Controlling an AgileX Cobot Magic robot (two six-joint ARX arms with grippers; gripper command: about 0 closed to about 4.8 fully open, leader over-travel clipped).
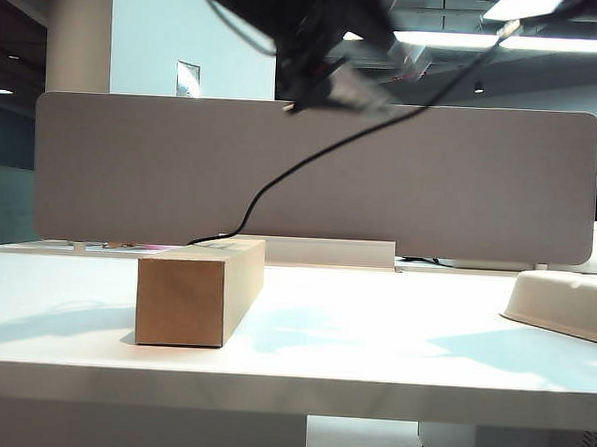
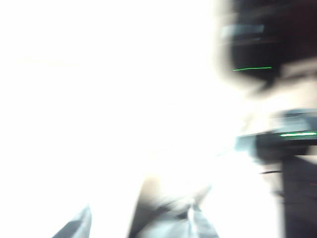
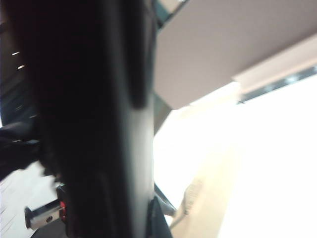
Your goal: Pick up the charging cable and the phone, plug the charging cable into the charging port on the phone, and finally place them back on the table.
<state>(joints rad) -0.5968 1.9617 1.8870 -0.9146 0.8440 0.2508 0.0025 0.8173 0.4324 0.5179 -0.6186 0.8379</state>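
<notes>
In the right wrist view the phone point(image 3: 94, 124) is a glossy black slab that fills the near side, and my right gripper point(image 3: 124, 218) is shut on it, with one finger point(image 3: 159, 220) showing at its edge. A small silvery piece point(image 3: 43, 216) sticks out past the phone, too blurred to name. The charging cable point(image 1: 312, 156) climbs from the table point(image 1: 373, 338) to the upper right edge. My left gripper point(image 2: 138, 220) is blurred, its fingers point(image 2: 77, 227) wide apart with nothing held. In the exterior view my left arm is a dark blur at the top.
A tan rectangular block point(image 1: 200, 290) stands on the table left of centre, and it also shows below the phone as a pale block point(image 3: 213, 188). The grey divider panel point(image 1: 431, 180) closes the back. An off-white stand point(image 1: 565, 303) sits at the right edge.
</notes>
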